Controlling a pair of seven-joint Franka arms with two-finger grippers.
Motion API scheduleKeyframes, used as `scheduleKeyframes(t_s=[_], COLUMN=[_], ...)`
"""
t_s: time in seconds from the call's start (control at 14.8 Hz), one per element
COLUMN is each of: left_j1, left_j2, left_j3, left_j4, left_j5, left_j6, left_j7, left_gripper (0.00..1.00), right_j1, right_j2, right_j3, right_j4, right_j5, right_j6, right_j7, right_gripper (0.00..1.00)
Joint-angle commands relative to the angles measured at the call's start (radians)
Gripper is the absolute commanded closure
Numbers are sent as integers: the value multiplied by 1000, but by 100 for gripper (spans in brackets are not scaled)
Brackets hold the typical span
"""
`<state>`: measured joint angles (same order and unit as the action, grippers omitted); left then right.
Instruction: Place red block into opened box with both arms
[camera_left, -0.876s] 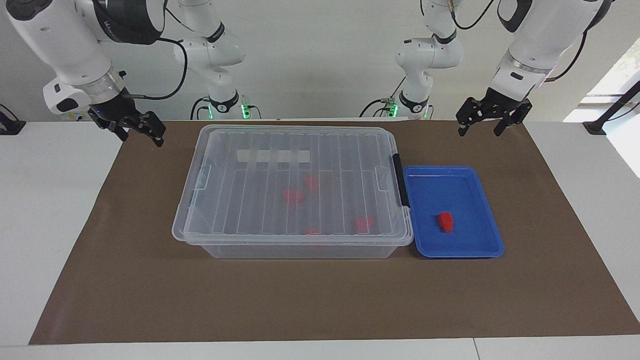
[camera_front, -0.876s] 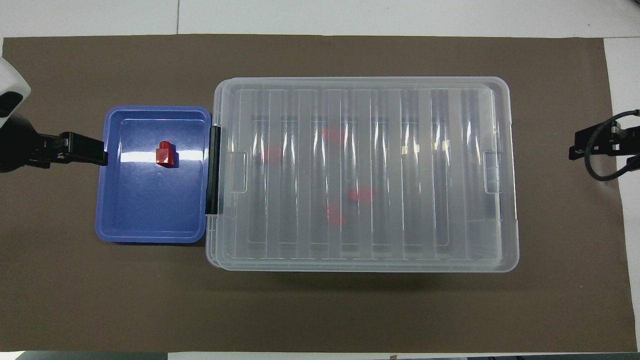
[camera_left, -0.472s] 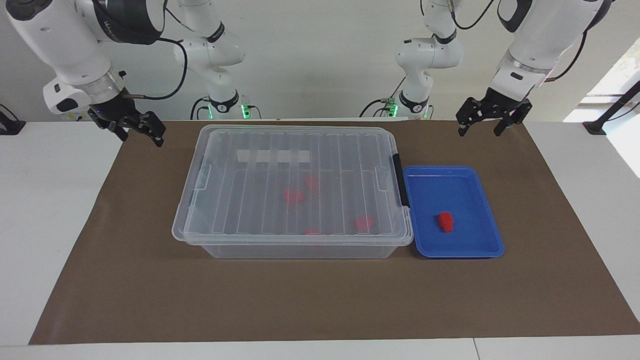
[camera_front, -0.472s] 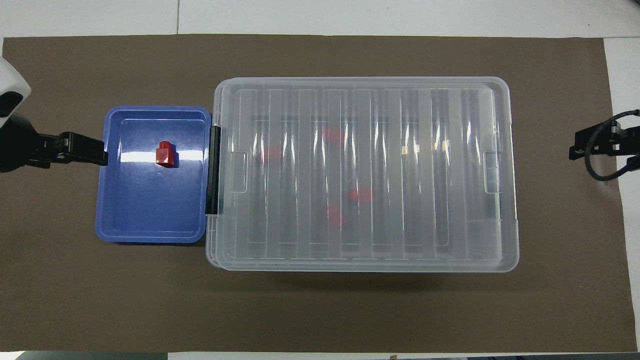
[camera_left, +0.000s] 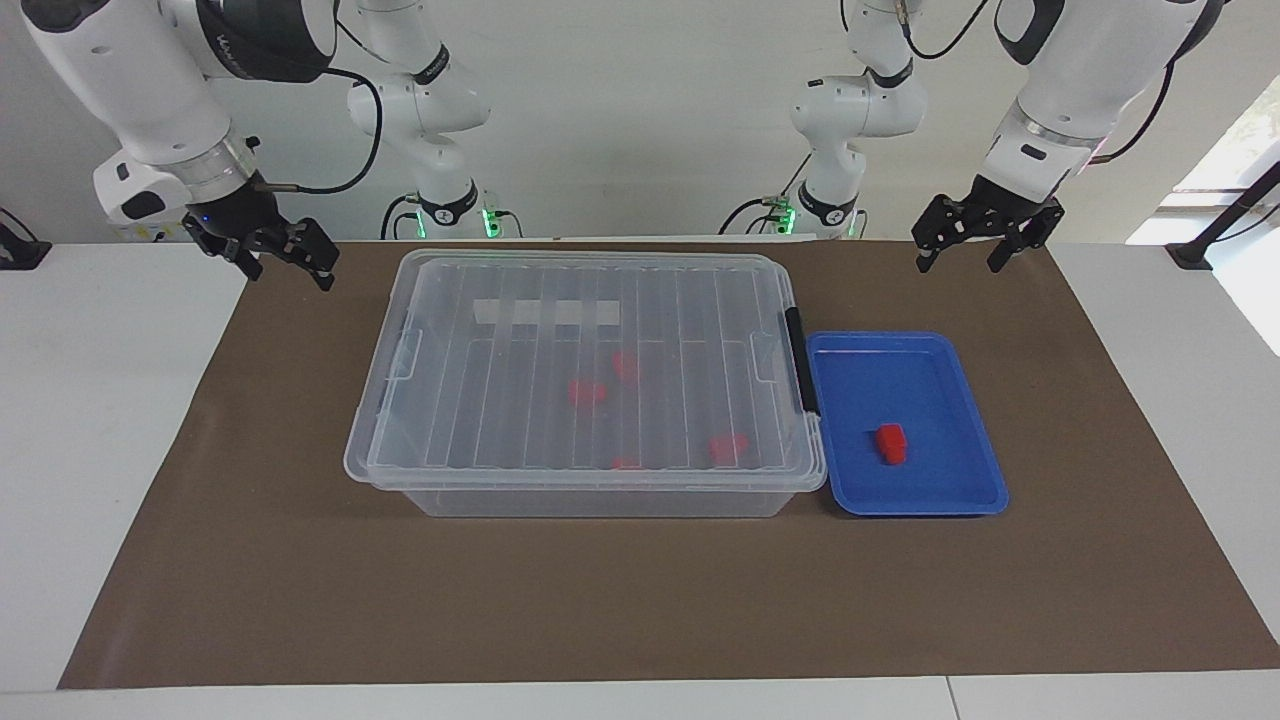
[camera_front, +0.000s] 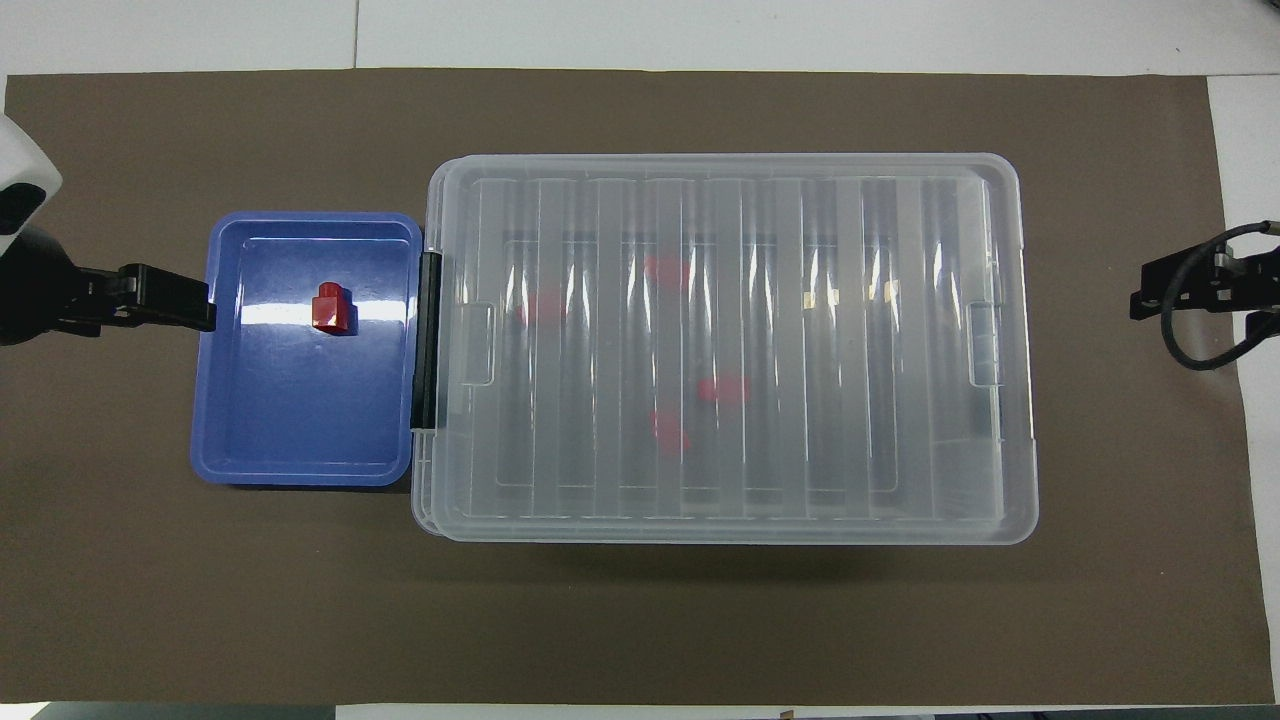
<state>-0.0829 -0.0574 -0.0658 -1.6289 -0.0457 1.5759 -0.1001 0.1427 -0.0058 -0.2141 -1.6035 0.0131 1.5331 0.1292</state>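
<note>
The red block (camera_left: 891, 443) (camera_front: 331, 307) lies in a shallow blue tray (camera_left: 965, 500) (camera_front: 300, 465), untouched. The box (camera_left: 590, 495) (camera_front: 730, 530) is a large clear bin with its ribbed lid (camera_left: 520, 300) lying flat on top and a black clip latch (camera_left: 799, 360) (camera_front: 427, 340) on the end beside the tray. My left gripper (camera_left: 958, 265) (camera_front: 205, 305) hangs open and empty over the mat just off the tray. My right gripper (camera_left: 288, 272) (camera_front: 1140, 300) hangs open and empty over the mat off the box's other end.
Several red pieces (camera_left: 588, 392) (camera_front: 722, 388) show blurred through the lid inside the box. A brown mat (camera_left: 640, 600) covers the table. Two thinner white arms with green lights (camera_left: 440, 120) stand at the robots' edge of the table.
My right gripper has shifted slightly toward the box. The left gripper, block, tray and box have not moved.
</note>
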Motion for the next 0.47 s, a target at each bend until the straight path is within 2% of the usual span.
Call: scheduleKeyframes(t_s=[0.0, 0.2, 0.4], left_j1=[8, 8, 8], left_j2=[-22, -22, -22], left_j3=[-3, -3, -3], left_j4=[-23, -23, -23], left_j5=[9, 9, 9], left_j6=[-5, -5, -5], left_j7=[5, 5, 5], left_gripper=[0, 0, 0], right_j1=[1, 1, 5], right_j2=[-11, -51, -14], right_j3=[15, 48, 84], right_j4=[-12, -125, -139], right_j5=[10, 25, 30], right_j6=[19, 155, 203], right_j7=[-57, -53, -17], right_gripper=[0, 0, 0])
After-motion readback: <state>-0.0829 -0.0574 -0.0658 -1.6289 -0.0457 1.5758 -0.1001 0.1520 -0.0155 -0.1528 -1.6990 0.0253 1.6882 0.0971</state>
